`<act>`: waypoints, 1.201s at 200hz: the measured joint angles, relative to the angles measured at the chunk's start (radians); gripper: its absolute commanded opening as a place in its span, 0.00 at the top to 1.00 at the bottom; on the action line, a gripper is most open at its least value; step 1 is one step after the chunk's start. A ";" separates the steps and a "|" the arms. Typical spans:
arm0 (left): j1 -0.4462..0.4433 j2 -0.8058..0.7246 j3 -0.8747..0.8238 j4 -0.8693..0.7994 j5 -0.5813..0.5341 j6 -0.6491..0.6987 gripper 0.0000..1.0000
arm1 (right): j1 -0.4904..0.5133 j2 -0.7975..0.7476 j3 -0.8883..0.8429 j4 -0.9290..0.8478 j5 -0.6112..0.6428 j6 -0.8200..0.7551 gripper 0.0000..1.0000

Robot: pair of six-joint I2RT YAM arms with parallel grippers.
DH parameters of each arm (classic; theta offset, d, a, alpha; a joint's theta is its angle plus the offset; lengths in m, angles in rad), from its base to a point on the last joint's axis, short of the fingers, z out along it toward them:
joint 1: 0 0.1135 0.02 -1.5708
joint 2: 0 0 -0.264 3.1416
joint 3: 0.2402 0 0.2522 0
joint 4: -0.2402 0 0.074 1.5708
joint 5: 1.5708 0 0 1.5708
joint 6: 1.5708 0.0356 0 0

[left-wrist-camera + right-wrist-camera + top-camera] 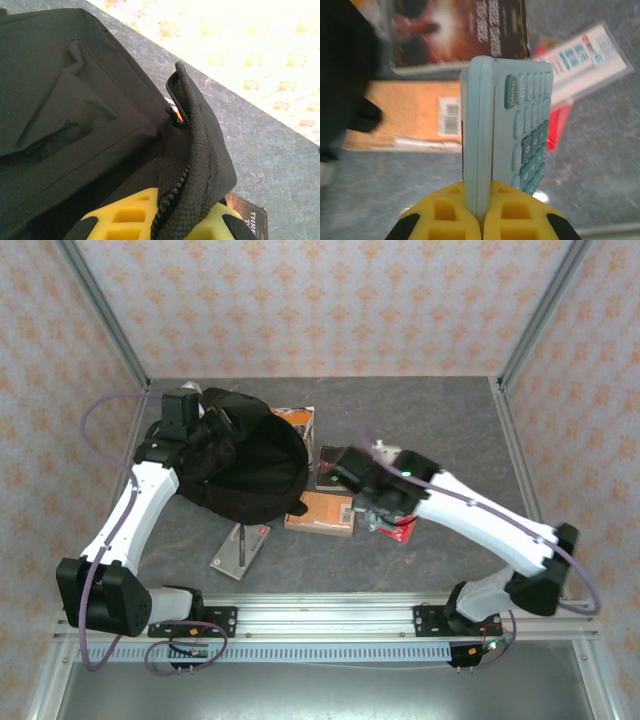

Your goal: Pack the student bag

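**Item 1, left arm.** From its base, near and left of the student bag (pixel 245 465), I see the forearm angle up along the bag's left side, with the wrist bent over the bag's far left rim. The left gripper (pixel 172 216) is clamped. Its yellow fingers (pixel 125 215) pinch the bag's zippered edge, and a fold of black fabric with zipper teeth stands up between them. The bag is therefore in this claw, and the rest of it spreads leftward in the wrist view.

**Item 2, right arm.** The elbow sits low, well right of the bag. The forearm stretches back toward the bag and the wrist ends just right of it. The right gripper (pixel 481 202) is closed on a pale blue calculator (pixel 505 125), held upright on its edge with the keys facing right in the wrist view. The bag lies left of this claw, near but apart, a black blur at that view's left edge.

**Item 3, student bag.** Black, lying on the grey table (pixel 440 420) between the two wrists.

**Item 4, loose stock.**
- An orange book (pixel 320 512) lies just beside the bag's near right corner.
- A dark-covered book (pixel 335 465) lies just right of the bag.
- A red packet (pixel 403 530) lies farther right of the bag.
- A grey booklet (pixel 240 548) lies at the bag's near edge.
- Another book (pixel 303 425) lies against the bag's far right side.
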 measured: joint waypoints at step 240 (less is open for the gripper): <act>-0.027 0.064 0.109 -0.032 0.129 0.071 1.00 | -0.269 0.613 -0.123 1.667 -0.740 0.476 1.00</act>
